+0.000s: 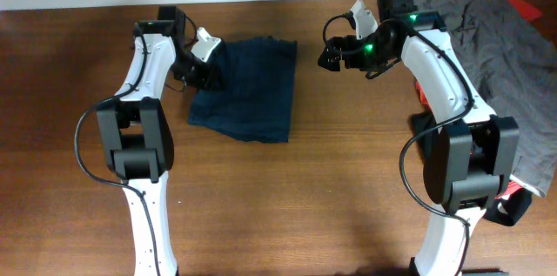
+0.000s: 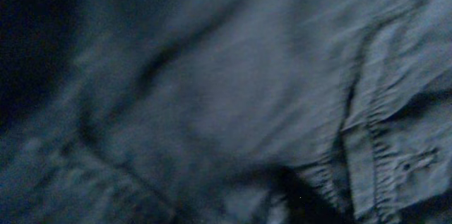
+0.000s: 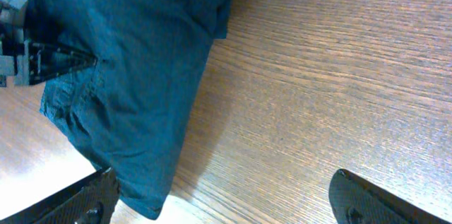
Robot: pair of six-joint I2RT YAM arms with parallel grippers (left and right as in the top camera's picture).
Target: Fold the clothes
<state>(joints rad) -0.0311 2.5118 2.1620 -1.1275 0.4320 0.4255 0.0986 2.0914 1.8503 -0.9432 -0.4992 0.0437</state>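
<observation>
The dark navy blue denim-like shorts [image 1: 248,89] lie on the brown wooden bench [image 1: 331,180] as a rough rectangle, seemingly already doubled over. One side edge sits under the left jaws, and the opposite edge lies well apart from the right jaws.

The white left arm [image 1: 150,58] reaches down so that its jaws meet that edge. Its wrist view is filled with blurred denim and a stitched seam [image 2: 357,83], so near that no finger shows. I cannot tell whether these jaws are spread or clamped on cloth. Pressing in this close suggests the edge is being pinned or taken up for another fold.

The white right arm [image 1: 439,71] hangs above bare wood with its jaws wide. Its black fingers [image 3: 88,203] sit at the lower corners of its view with nothing between them. The shorts lie ahead and left of these jaws, probably kept clear so the cloth is not dragged.

Behind that arm sits a heap with a grey garment [image 1: 487,23], not part of this fold.
</observation>
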